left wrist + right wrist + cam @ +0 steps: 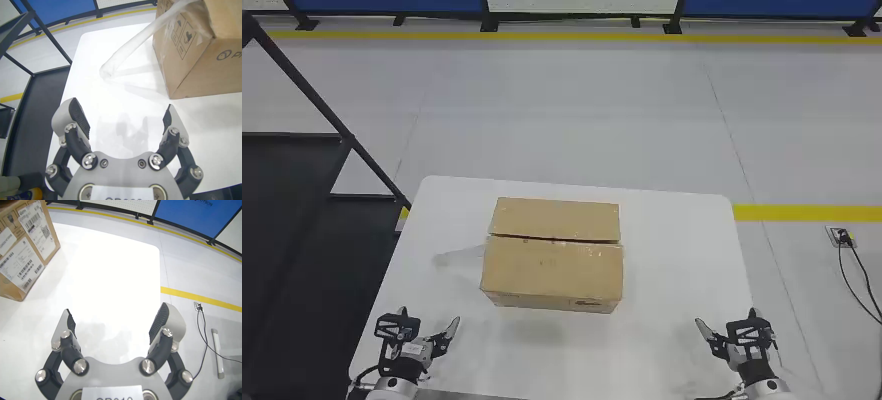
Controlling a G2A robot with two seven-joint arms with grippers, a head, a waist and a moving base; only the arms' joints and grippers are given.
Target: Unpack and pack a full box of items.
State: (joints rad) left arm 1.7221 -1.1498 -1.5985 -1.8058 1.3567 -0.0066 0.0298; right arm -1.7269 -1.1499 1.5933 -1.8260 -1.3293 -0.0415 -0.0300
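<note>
A closed brown cardboard box [554, 253] stands in the middle of the white table [682, 280], its top flaps meeting along a seam. A strip of clear tape [132, 47] hangs loose from the box [198, 47] down onto the table on its left side. My left gripper [419, 331] sits open at the table's near left corner, short of the box, with nothing between its fingers [79, 117]. My right gripper [738, 333] sits open at the near right corner, also holding nothing. The box's labelled side [22, 253] faces the right gripper [117, 321].
A dark metal rack [292, 230] with a black shelf [28, 113] stands against the table's left edge. On the floor to the right lie a socket with a black cable [200, 321] and yellow floor lines [807, 212]. Bare table surrounds the box except for the tape on its left.
</note>
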